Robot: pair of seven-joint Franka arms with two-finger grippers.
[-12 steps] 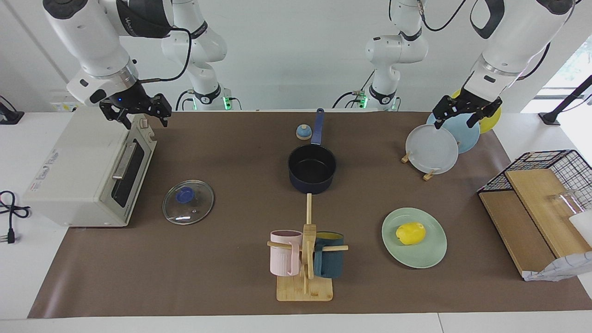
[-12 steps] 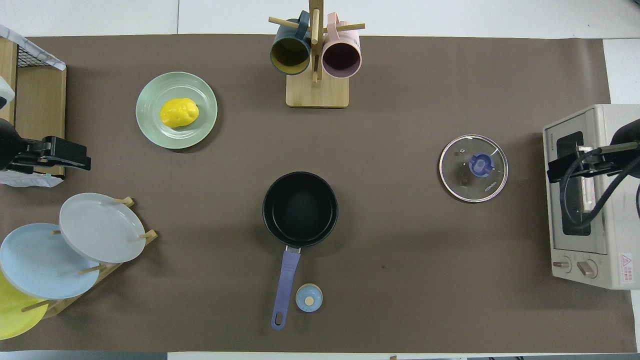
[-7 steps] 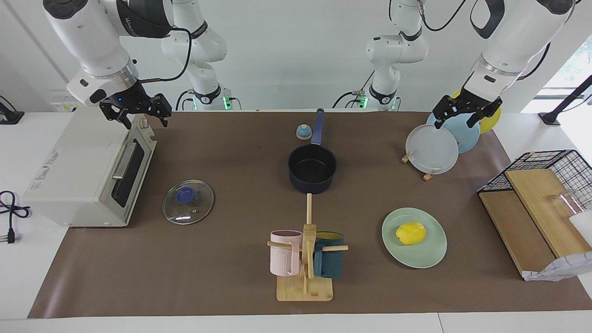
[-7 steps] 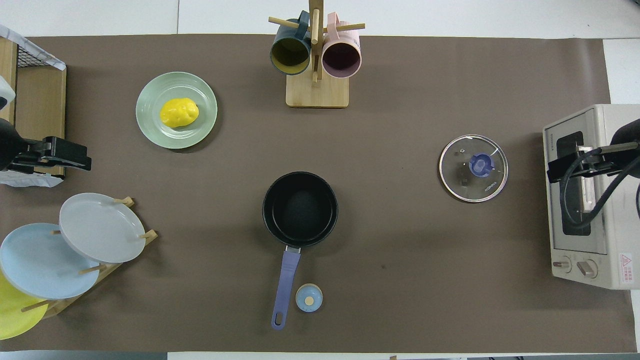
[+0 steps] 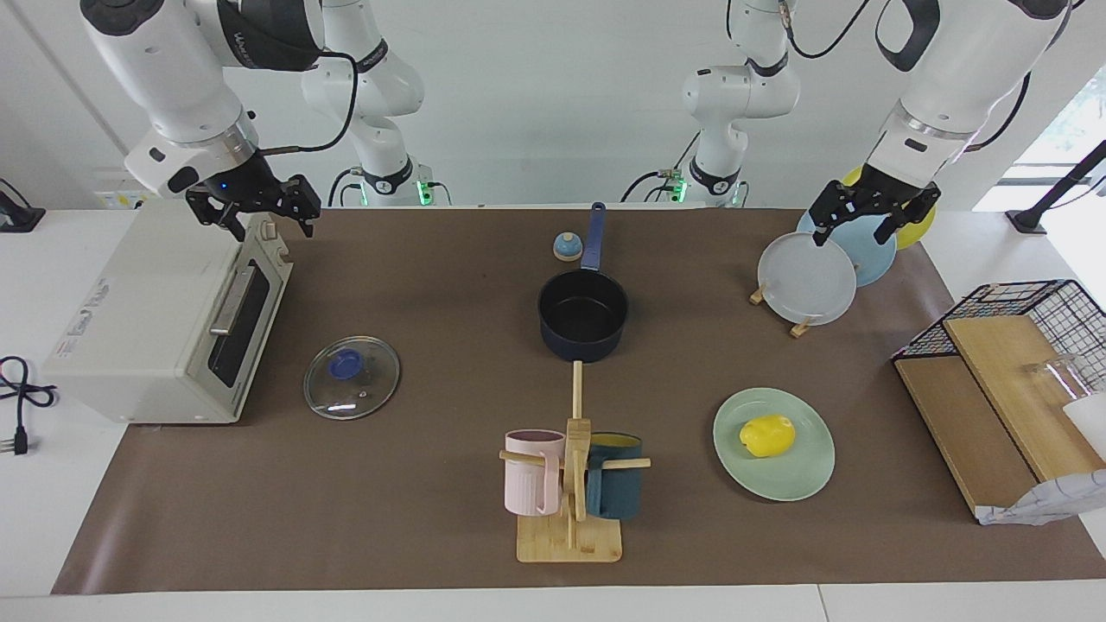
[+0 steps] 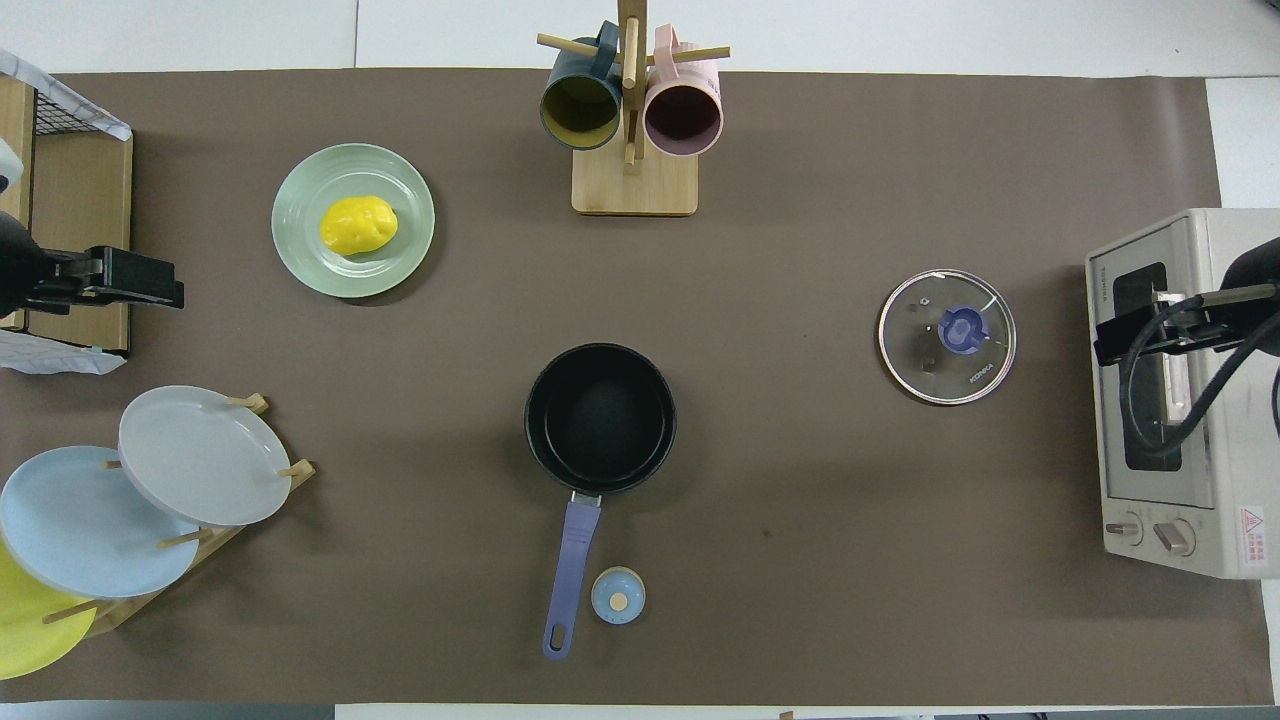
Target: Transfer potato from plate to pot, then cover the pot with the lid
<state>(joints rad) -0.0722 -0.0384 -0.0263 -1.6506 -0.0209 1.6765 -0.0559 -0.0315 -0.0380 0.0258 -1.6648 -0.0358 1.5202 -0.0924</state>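
Yellow potato (image 5: 767, 435) lies on the mint-green plate (image 5: 804, 479), toward the left arm's end of the desk (image 5: 363, 518) and farther from the robots than the pot (image 5: 583, 316). Since a moment ago only the left gripper (image 5: 874, 212) has shifted, drifting slightly near the rack of upright plates (image 5: 808, 278); in the overhead view it has edged toward the potato's plate, jaws released and empty. That looks like the start of the reach for the potato, so the task is barely begun. The right gripper (image 5: 253, 210) waits unmoved over the toaster oven (image 5: 155, 320), also released and holding nothing. The dark blue pot is empty, its black inside bare. The glass lid (image 5: 352, 377) lies flat on the desk near the oven, well apart from the pot. Two mugs (image 5: 570, 475) hang on a wooden stand
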